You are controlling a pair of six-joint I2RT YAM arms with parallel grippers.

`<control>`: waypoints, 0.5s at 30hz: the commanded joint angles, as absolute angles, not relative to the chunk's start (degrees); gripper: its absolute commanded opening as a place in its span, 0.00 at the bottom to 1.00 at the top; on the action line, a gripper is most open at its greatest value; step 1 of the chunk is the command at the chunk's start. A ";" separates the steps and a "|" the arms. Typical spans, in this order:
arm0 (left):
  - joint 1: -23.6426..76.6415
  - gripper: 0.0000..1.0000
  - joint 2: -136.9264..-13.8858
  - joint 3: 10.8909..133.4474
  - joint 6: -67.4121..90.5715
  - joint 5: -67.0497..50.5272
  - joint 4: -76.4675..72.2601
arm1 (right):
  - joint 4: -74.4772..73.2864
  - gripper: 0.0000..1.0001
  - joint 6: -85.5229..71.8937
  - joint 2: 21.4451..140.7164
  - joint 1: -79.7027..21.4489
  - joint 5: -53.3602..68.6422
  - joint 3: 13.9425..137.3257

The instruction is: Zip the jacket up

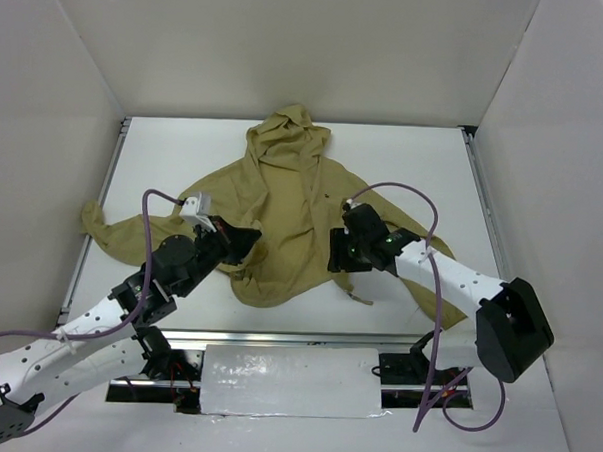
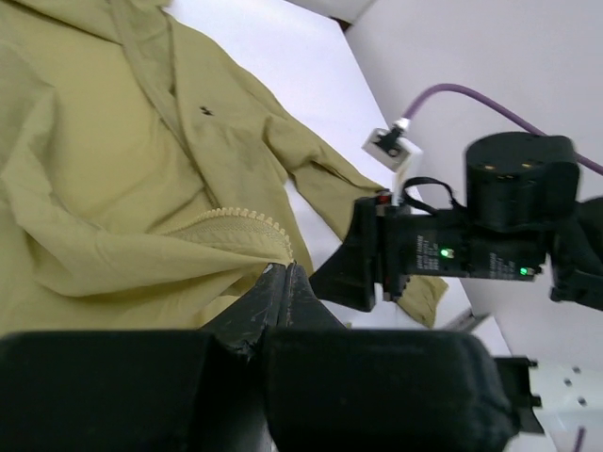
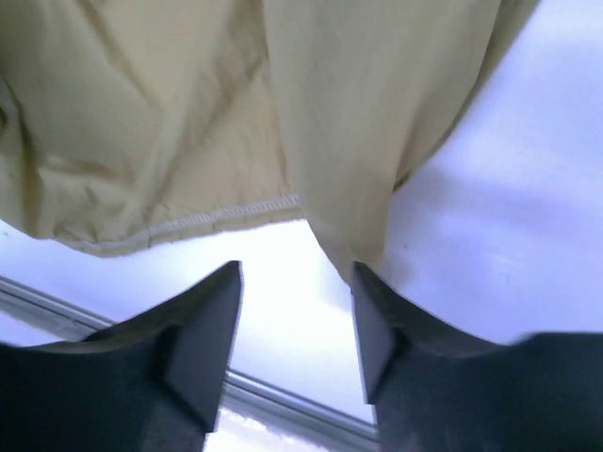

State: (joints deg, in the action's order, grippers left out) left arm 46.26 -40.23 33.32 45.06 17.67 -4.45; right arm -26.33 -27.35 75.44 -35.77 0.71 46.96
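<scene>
White walls enclosed a white tabletop (image 1: pixel 424 161) on which the large olive-tan hooded fabric jacket (image 1: pixel 283 185) lay spread, hood away from the arms. The left gripper (image 2: pixel 285 281) was clamped on the jacket's lower front edge beside the toothed zipper tape (image 2: pixel 240 218), probably to hold it taut. The right gripper (image 3: pixel 297 282) hovered at the hem nearby, jaws apart with nothing between them, seemingly lined up to pinch that side.

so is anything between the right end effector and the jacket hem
Nothing visible. The right end effector is open just short of the jacket hem, with only bare table between them. One fold of fabric hangs down to one fingertip.
</scene>
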 commanded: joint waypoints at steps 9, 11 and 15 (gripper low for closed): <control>45.97 0.00 -37.88 31.73 44.74 10.28 -6.77 | -29.18 0.66 -29.18 80.06 -37.53 -5.63 45.53; 45.97 0.00 -37.88 31.64 44.74 10.20 -6.68 | -29.00 0.63 -29.27 82.43 -37.79 -4.93 45.96; 45.88 0.00 -37.71 31.64 44.56 10.81 -6.07 | -27.69 0.23 -30.23 84.20 -39.64 -2.65 46.58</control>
